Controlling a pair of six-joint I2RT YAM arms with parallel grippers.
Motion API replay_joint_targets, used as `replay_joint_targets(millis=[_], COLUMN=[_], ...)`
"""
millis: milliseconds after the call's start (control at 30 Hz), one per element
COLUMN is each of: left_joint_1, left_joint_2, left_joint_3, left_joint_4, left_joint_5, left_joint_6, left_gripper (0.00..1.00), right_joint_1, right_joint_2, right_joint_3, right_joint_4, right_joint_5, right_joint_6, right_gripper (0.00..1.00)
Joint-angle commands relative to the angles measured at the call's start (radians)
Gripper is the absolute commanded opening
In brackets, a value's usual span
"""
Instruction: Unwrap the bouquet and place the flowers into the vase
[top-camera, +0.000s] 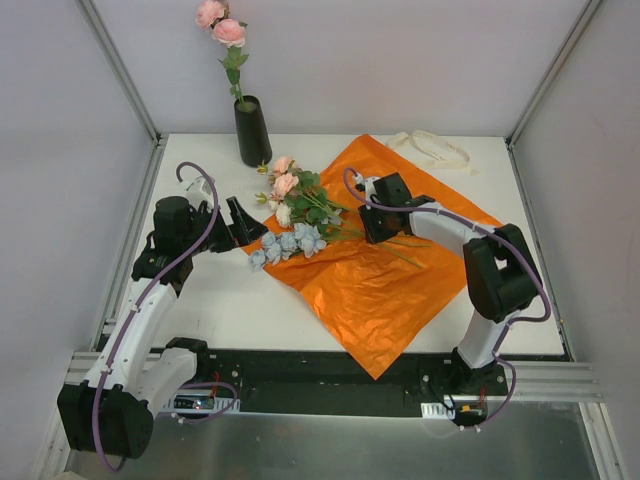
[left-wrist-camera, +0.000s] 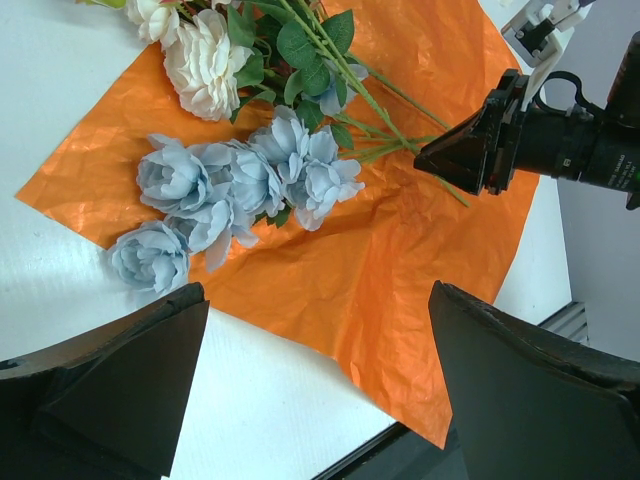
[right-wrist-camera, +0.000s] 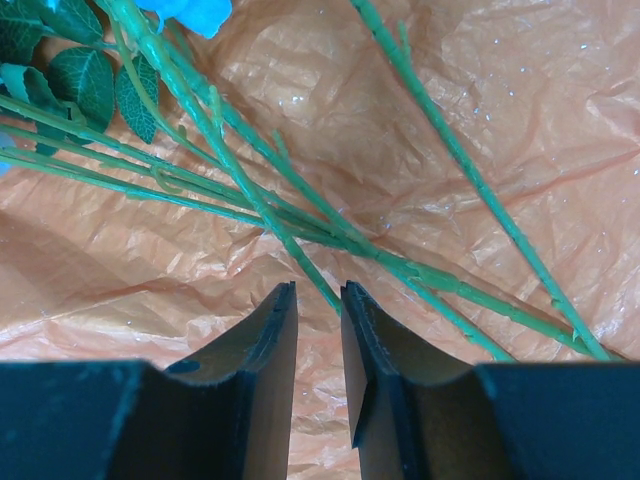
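Unwrapped; flowers (top-camera: 295, 215) lie on the orange paper (top-camera: 380, 285), centre. My right fingers (right-wrist-camera: 260, 380) nearly meet over the stems (right-wrist-camera: 300, 215), grip unclear; left fingers (left-wrist-camera: 120, 380) released. Next: lift one stem to the vase (top-camera: 252, 132).

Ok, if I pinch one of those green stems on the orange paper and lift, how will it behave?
The stems look long and thin, so one will likely bend and sag when lifted. They cross and tangle near the leaves, so neighbours may drag along. The crinkled orange paper looks light and may shift with them.
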Motion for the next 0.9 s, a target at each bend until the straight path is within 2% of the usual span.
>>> replay_joint_targets(millis=[0,233,367,467,600,867], left_joint_1=[-0.007,-0.007,-0.007,-0.007,-0.007,-0.007], left_joint_2=[-0.007,-0.010,-0.017,-0.018,-0.024,-0.004], left_joint_3=[0.023,0.023,0.023,0.021,0.020,0.027], left_joint_4=[0.013,0.014,0.013,0.013,0.011,-0.005], left_joint_5=[0.018,0.021,0.024,0.029,0.024,-0.074], left_joint_6=[0.021,0.025,0.028,0.031,0.036,-0.045], left_gripper=[0.97,0.97,0.97,0.97,0.96,0.93], right_joint_1=[-0.001,-0.001,-0.001,0.001,0.001,0.013], right_joint_2=[0.019,0.031,0.019,-0.003,-0.049,-0.180], right_joint_3=[0.009,0.004,0.000,-0.019,-0.042,-0.126], right_joint_4=[-0.003,0.003,0.011,0.026,0.042,0.127], right_joint_5=[-0.003,0.013,0.007,-0.004,-0.026,-0.127], right_joint_6=[-0.035,-0.047,-0.052,-0.064,-0.082,-0.137], right_gripper=[0.31,0.26,0.19,0.09,0.00,0.00])
